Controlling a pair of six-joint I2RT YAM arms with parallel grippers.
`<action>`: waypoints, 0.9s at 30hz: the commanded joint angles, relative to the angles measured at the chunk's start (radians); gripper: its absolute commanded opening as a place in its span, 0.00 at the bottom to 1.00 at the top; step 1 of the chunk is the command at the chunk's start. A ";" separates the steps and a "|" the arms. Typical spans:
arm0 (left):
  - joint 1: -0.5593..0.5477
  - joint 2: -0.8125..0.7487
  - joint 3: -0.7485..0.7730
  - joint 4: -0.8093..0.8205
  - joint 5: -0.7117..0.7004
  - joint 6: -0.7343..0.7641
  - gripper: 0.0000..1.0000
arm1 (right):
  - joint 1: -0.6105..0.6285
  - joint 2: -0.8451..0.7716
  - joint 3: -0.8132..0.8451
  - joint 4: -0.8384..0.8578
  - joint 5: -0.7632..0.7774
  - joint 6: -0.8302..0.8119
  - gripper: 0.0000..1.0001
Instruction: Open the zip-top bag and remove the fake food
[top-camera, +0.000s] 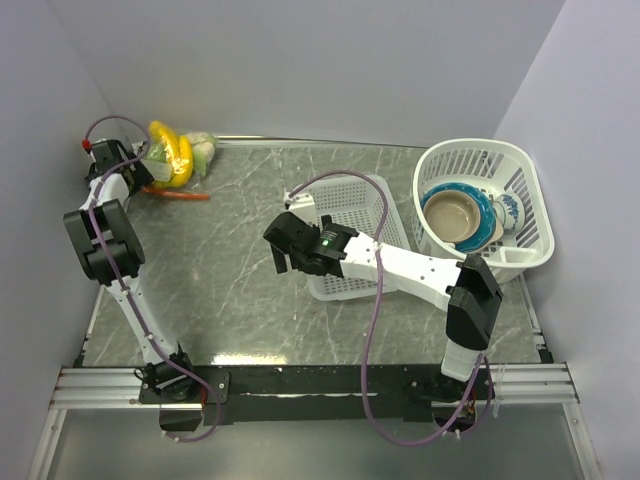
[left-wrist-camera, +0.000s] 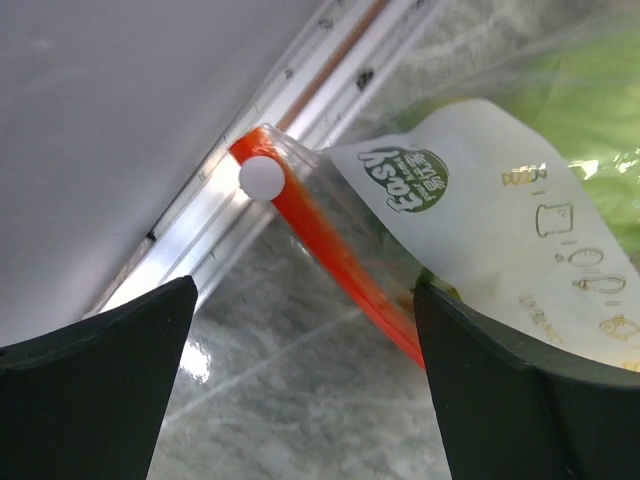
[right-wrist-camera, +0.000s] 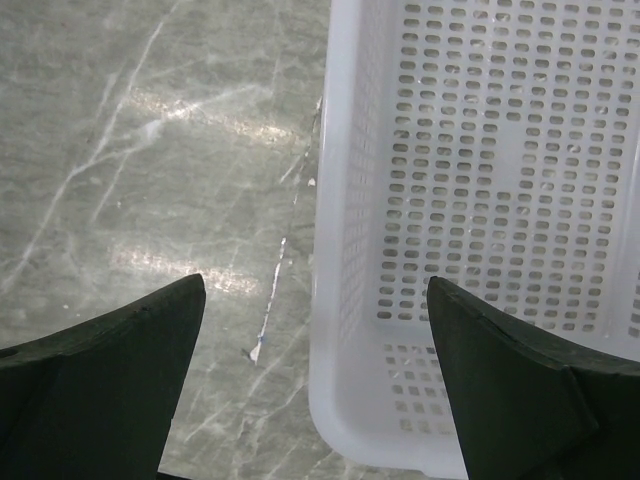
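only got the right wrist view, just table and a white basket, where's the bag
Observer: The zip-top bag lies in the far left corner of the table, well away from your basket.
Operator: is the left arm on it
Observer: The left end effector is open right at the bag's mouth, with the orange-red zip strip running between its fingers, not gripped.
Operator: any food out
Observer: None that I can see. The fake food, yellow and green pieces, appears bunched inside the bag.
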 joint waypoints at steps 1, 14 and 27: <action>0.005 0.000 -0.018 0.141 -0.051 -0.041 0.97 | 0.026 -0.051 -0.014 -0.003 0.071 -0.017 1.00; 0.055 -0.075 -0.180 0.441 0.342 -0.150 0.99 | 0.167 -0.019 0.052 -0.057 0.200 -0.054 1.00; 0.083 -0.086 -0.345 0.744 0.386 -0.425 0.97 | 0.230 0.044 0.160 -0.095 0.287 -0.137 1.00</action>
